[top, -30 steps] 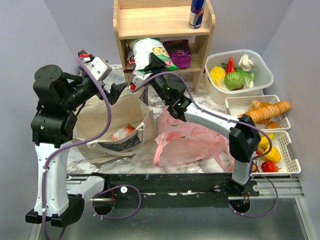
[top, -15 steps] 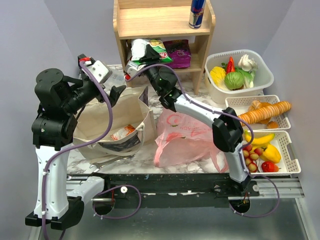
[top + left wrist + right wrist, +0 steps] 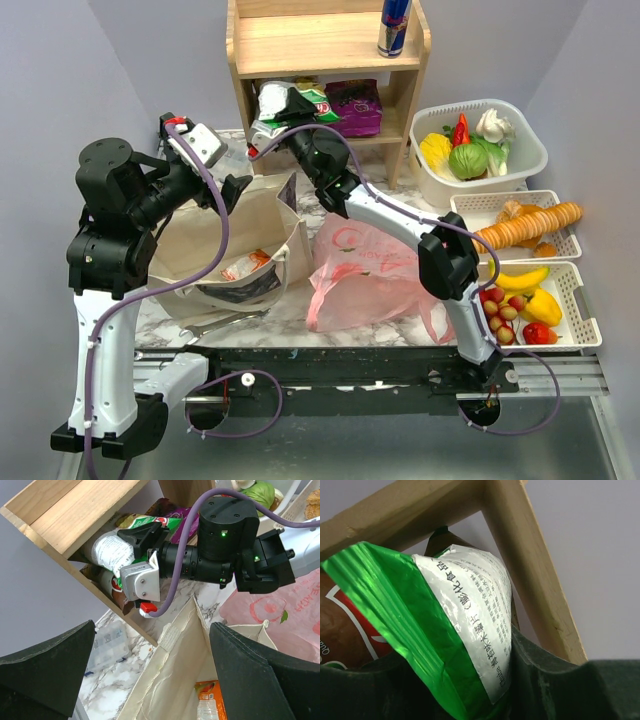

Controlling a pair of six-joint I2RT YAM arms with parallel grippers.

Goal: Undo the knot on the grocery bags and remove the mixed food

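The right end effector (image 3: 290, 103) reaches into the lower bay of the pale wooden shelf unit (image 3: 330, 45), its jaws clamped on the green-and-white crinkly snack bag (image 3: 268, 100). From the left wrist view the black fingers (image 3: 145, 532) pinch the bag (image 3: 110, 550) near its top, with the bag's white printed body hanging out past them at the open front of that bay. The right wrist view shows the same bag (image 3: 470, 620) filling the gap between the jaws, with a wooden upright just beyond it. A purple packet (image 3: 355, 100) sits in the same bay, just to the right of this end effector, and a blue-and-silver drink can (image 3: 393, 25) stands on the shelf above it.

The left end effector (image 3: 238, 185) hangs with its 2 jaws spread wide and holds nothing. Directly below it is the open mouth of the beige canvas tote bag (image 3: 200, 240), which stands on the marbled worktop (image 3: 280, 310); an orange-and-white packet (image 3: 245, 265) lies inside. The thin pink plastic bag (image 3: 365, 275) lies crumpled on the worktop under the right arm, below and to the right of the right end effector, touching the tote's side. Its knot cannot be made out. A white plastic basket (image 3: 520, 150) holding a green round cabbage (image 3: 467, 160) and a red pepper (image 3: 461, 130) stands well to the right of both end effectors
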